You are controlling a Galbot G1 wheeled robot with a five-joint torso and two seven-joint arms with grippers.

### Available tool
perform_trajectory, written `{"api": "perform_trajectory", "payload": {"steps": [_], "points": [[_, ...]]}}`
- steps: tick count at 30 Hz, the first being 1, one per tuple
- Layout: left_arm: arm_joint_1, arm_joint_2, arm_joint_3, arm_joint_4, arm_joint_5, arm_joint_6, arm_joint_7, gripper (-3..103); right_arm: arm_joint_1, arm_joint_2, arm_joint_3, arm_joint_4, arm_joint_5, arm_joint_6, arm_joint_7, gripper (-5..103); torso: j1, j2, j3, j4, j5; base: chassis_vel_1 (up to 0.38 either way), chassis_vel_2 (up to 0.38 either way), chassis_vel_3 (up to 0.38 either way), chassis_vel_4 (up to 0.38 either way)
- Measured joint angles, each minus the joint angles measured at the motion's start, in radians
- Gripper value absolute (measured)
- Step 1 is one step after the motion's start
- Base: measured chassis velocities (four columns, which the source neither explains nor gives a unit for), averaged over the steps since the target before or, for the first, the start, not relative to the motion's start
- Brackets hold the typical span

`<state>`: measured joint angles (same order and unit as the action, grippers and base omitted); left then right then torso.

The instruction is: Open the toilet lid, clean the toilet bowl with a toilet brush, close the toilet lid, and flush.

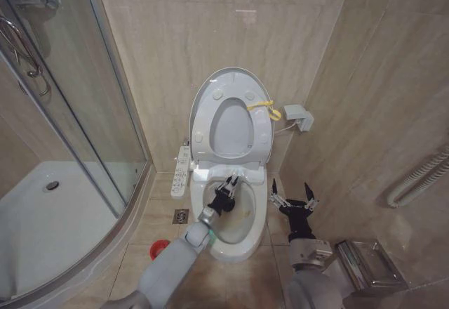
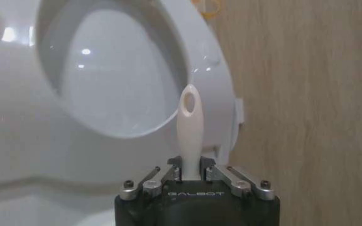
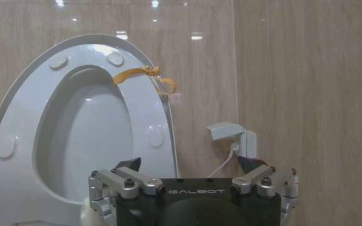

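The shower enclosure (image 1: 63, 182) fills my ten o'clock side, its curved glass door running down to the tiled floor (image 1: 151, 221). Straight ahead at twelve o'clock the toilet lid (image 1: 231, 116) stands raised against the beige wall (image 1: 168, 49), with the ring seat (image 3: 61, 136) folded up against it and the yellow loop strap (image 1: 265, 107) hanging off its rim toward two o'clock. Below it, close in front of me, the toilet bowl (image 1: 242, 242) lies open, yellowish-brown staining on its inner wall. The long white control panel (image 1: 181, 172) runs along the bowl's eleven o'clock side.

My left gripper (image 1: 226, 191) reaches over the bowl's middle, jaws closed around the toilet brush (image 2: 190, 127). In my left wrist view its thin white handle, with an oval hole near the tip, stands up between the jaws; I cannot make out the bristle head.

My right gripper (image 1: 292, 198) hovers just off the bowl's three o'clock rim, above the floor, its jaws spread wide and holding nothing.

A metal paper holder (image 1: 368, 265) sits on the wall at my four o'clock. A small white box (image 1: 298, 117) with a cord is mounted on the wall at the lid's three o'clock. The red cup holder (image 1: 159, 248) stands on the floor at the bowl's eight o'clock, near a small floor drain (image 1: 181, 215).
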<state>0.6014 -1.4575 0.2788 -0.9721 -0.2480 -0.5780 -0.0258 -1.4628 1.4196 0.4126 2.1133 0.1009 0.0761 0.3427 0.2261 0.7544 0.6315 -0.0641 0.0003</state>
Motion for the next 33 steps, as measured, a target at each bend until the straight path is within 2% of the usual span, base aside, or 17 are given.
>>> {"api": "perform_trajectory", "payload": {"steps": [10, 16, 24, 28, 33], "points": [[0.01, -0.072, 0.043, -0.04, 0.002, 0.015, -0.015, 19, 0.0, 0.0, 0.0, 0.0, 0.0, 0.0, 0.0, 100, 0.0, 0.0, 0.0, 0.0, 0.0, 0.0, 0.0, 0.0, 0.0], [-0.012, -0.122, 0.051, 0.029, 0.001, -0.003, -0.009, 19, 0.0, 0.0, 0.0, 0.0, 0.0, 0.0, 0.0, 100, 0.0, 0.0, 0.0, 0.0, -0.0002, 0.0, 0.0, 0.0, 0.0], [-0.027, -0.125, 0.04, 0.138, 0.001, -0.039, 0.017, 19, 0.0, 0.0, 0.0, 0.0, 0.0, 0.0, 0.0, 100, 0.0, 0.0, 0.0, 0.0002, -0.0002, 0.0, 0.0, 0.0, 0.0], [-0.036, -0.121, 0.039, 0.142, 0.002, -0.042, 0.018, 19, 0.0, 0.0, 0.0, 0.0, 0.0, 0.0, 0.0, 100, 0.0, 0.0, 0.0, 0.0, -0.0003, 0.0, 0.0, 0.0, 0.0], [-0.046, -0.125, 0.044, 0.09, 0.002, -0.029, 0.014, 19, 0.0, 0.0, 0.0, 0.0, 0.0, 0.0, 0.0, 100, 0.0, 0.0, 0.0, 0.0, -0.0003, 0.0, 0.0, 0.0, 0.0]]}}
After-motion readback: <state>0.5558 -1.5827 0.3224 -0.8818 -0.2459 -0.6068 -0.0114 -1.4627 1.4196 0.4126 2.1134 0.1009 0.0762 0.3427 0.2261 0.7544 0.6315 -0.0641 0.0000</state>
